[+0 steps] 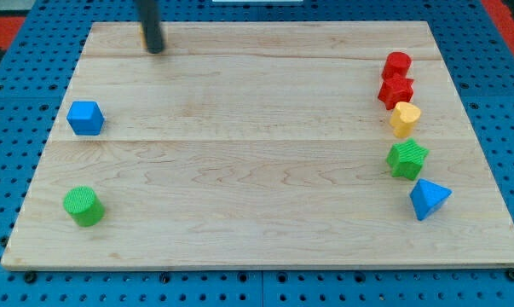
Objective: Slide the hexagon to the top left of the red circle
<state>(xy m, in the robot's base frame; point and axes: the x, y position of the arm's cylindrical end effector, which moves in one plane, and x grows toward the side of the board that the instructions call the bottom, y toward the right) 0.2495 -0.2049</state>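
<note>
A yellow heart (pixel 404 118) lies near the board's right edge, just below a red star (pixel 395 91). The red circle (pixel 397 64) sits directly above the red star, at the top of this column of blocks. The three stand close together, apparently touching. My tip (pixel 155 49) is far away at the view's top left, on the board near its top edge. It is at the yellow hexagon, which is partly hidden behind it.
A green star (pixel 407 159) and a blue triangle (pixel 428 199) continue the column below the yellow heart. A blue cube (pixel 85 118) and a green cylinder (pixel 83 206) sit near the left edge of the wooden board (pixel 257 170). Blue pegboard surrounds the board.
</note>
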